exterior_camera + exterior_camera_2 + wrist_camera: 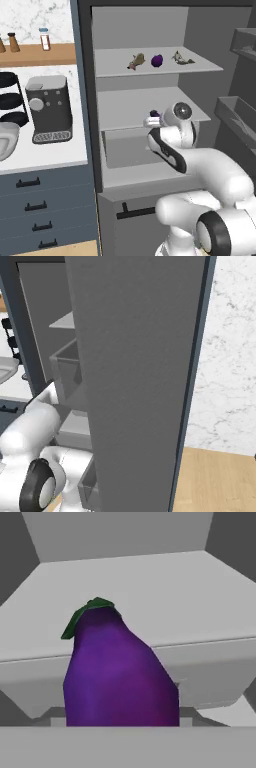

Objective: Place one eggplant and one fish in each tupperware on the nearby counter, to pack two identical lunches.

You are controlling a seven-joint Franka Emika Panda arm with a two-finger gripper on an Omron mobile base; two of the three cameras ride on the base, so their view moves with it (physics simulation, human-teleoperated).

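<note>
Gripper (pixel 153 118): inside the open fridge at middle-shelf height, clamped on 1 eggplant (pixel 117 672); finger tips hidden behind it in the hand view.
Held eggplant: green cap pointing away from the hand, above the front edge of the middle shelf (pixel 150 602).
Top shelf (pixel 150 69): 2 fish (pixel 136 61), (pixel 182 58) flanking another eggplant (pixel 157 60), all apart.
Counter (pixel 45 155): left of fridge, bearing a coffee machine (pixel 48 109).

On the upper fridge shelf (pixel 115 67), 1 eggplant (pixel 157 60) lies between 2 fish (pixel 136 61).
</note>
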